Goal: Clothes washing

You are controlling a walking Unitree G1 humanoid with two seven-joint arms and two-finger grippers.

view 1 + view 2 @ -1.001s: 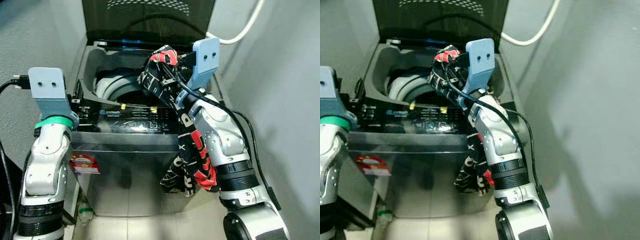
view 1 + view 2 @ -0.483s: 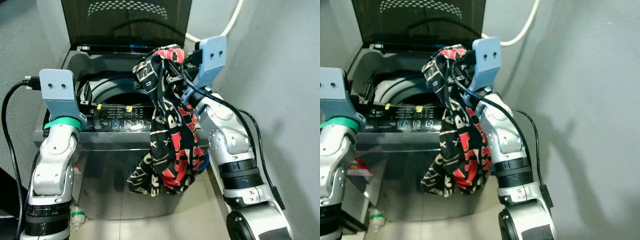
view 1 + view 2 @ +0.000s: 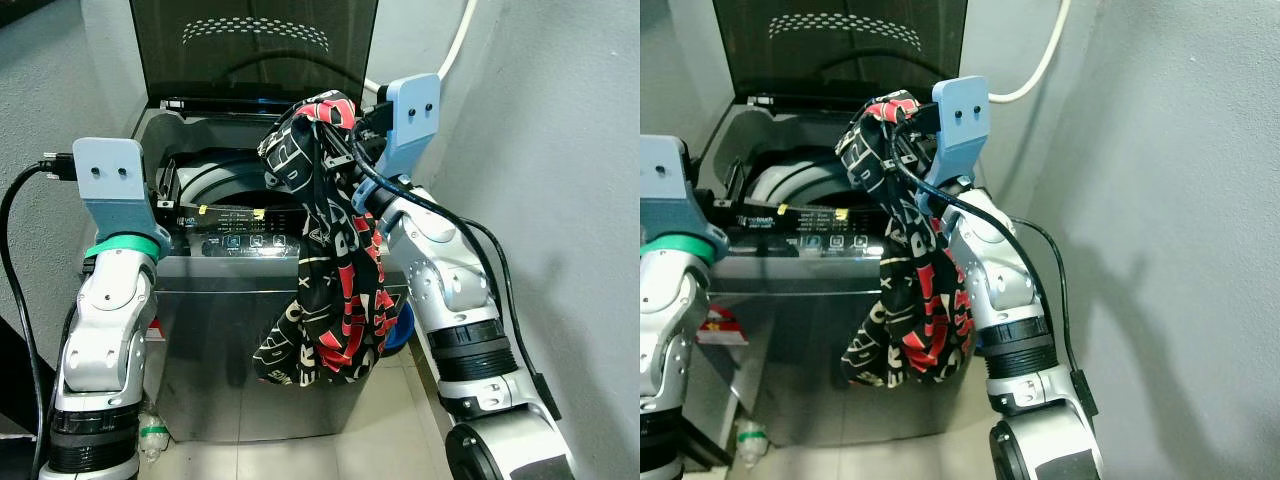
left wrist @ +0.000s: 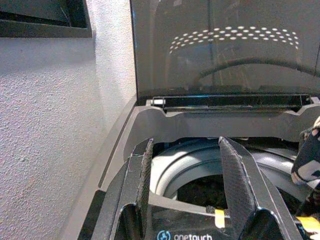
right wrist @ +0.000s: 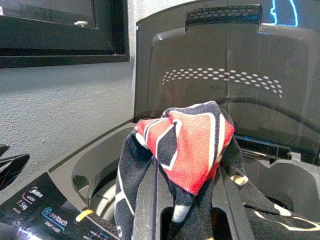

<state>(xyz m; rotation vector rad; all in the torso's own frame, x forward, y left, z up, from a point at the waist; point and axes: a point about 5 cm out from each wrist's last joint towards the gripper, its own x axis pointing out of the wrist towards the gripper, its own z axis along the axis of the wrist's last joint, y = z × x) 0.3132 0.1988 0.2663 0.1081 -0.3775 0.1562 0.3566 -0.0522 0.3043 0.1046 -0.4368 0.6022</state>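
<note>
The grey top-loading washing machine [image 3: 250, 300] stands before me with its dark tinted lid [image 3: 255, 50] raised upright at 12 o'clock and the round drum opening [image 4: 200, 180] exposed beneath. A white hose [image 3: 455, 50] runs up the grey wall at 1 o'clock. From my right fingers [image 5: 185, 200] hangs the black, red and white patterned garment [image 3: 330, 290]: its top is bunched over them above the machine's right rim, and the rest drapes down the machine's front toward 6 o'clock, outside the drum. My right fingers are clamped on that cloth. My left fingers [image 4: 185, 190] hover at 9 o'clock over the machine's control panel [image 3: 235, 240], spread apart and holding nothing.
</note>
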